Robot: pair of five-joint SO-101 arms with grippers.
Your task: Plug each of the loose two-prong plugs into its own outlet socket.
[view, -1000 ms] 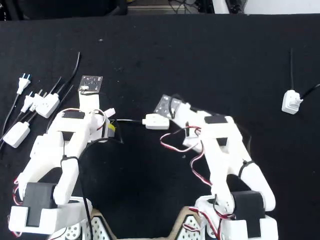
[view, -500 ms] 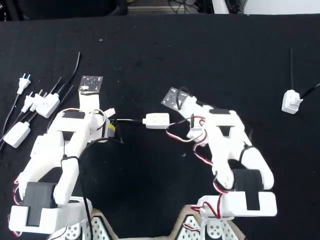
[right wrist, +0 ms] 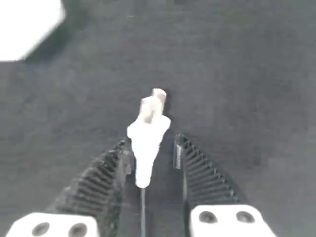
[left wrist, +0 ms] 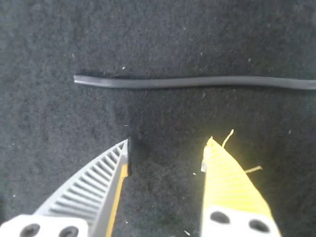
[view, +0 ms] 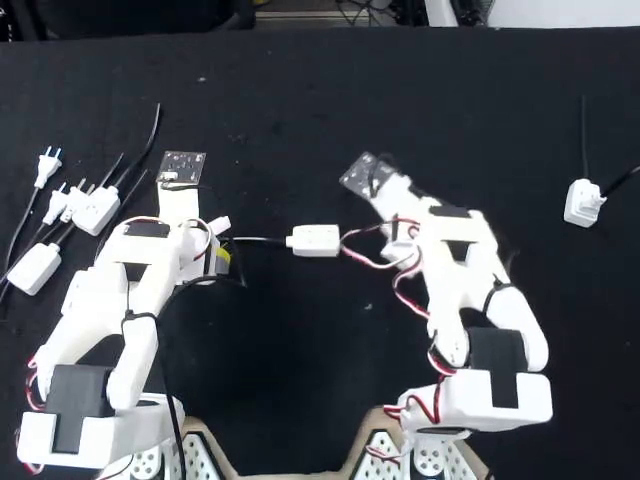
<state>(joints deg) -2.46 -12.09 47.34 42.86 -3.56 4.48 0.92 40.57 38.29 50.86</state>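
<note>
My right gripper (right wrist: 150, 143) has its fingers part open around a small white two-prong plug (right wrist: 147, 129). The prongs are blurred, and in the high view the wrist hides the plug. The white rectangular outlet socket (view: 313, 240) lies on the black bench (view: 300, 100) between the arms. My left gripper (left wrist: 165, 148) holds its fingers apart over a thin black cable (left wrist: 197, 82), which is cut off at one edge.

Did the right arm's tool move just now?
Yes. The right tool, with a plug between its fingers, moved toward the table's far edge and rightward, away from the white socket.
</note>
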